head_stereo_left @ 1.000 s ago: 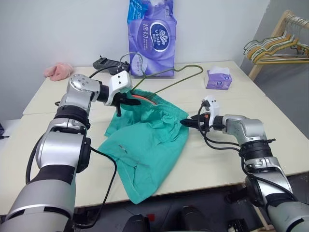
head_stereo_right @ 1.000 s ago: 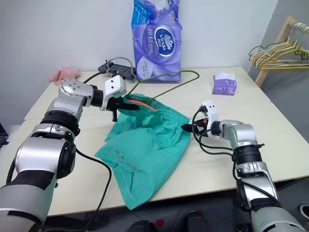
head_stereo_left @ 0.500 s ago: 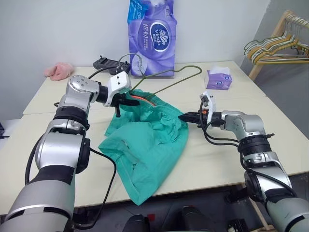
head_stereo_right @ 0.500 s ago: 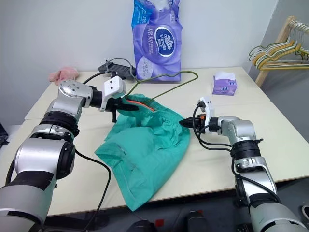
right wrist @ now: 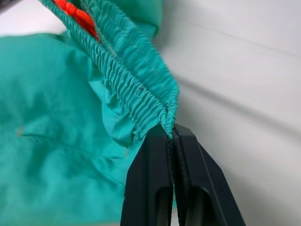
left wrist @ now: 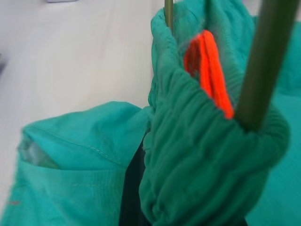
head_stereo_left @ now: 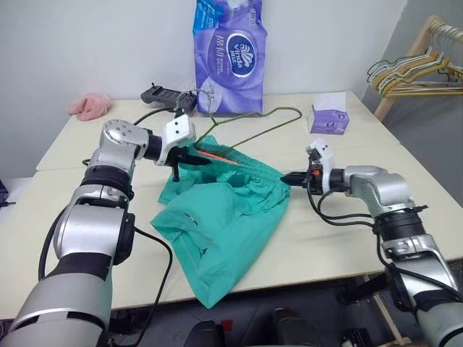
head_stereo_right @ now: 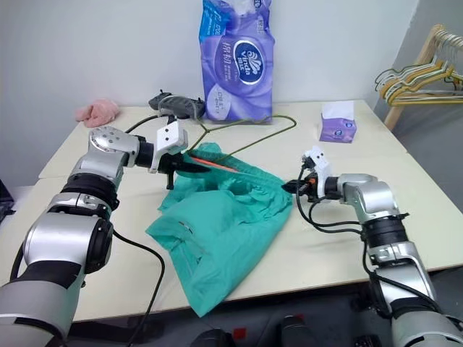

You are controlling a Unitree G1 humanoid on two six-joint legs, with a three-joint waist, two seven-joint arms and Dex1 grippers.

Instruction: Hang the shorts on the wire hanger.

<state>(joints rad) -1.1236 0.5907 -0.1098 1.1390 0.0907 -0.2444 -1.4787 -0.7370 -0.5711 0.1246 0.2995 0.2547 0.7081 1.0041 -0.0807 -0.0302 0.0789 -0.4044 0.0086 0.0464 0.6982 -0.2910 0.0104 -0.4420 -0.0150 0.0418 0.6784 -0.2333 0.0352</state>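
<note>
The teal-green shorts (head_stereo_left: 217,217) lie crumpled on the table, one leg hanging over the front edge. My left gripper (head_stereo_left: 189,155) is shut on the gathered waistband (left wrist: 197,155) at its left end, beside the orange tag (left wrist: 209,66). The wire hanger (head_stereo_left: 298,111) lies behind the shorts, and its olive wire (left wrist: 265,61) passes inside the waistband by that gripper. My right gripper (head_stereo_left: 289,177) is shut on the waistband's right end. In the right wrist view both black fingers (right wrist: 148,188) pinch the elastic edge. The waistband is stretched between the two grippers.
A tall purple tissue pack (head_stereo_left: 228,54) stands at the back of the table (head_stereo_left: 405,152), with a black controller (head_stereo_left: 160,94) and a pink cloth (head_stereo_left: 88,105) to its left. A small purple tissue box (head_stereo_left: 329,119) sits back right. A wooden rack with hangers (head_stereo_left: 416,69) stands off the table's right side.
My right gripper went from open beside the shorts to shut on the waistband's right end, then drew it to the right and slightly up. The left gripper kept its hold.
</note>
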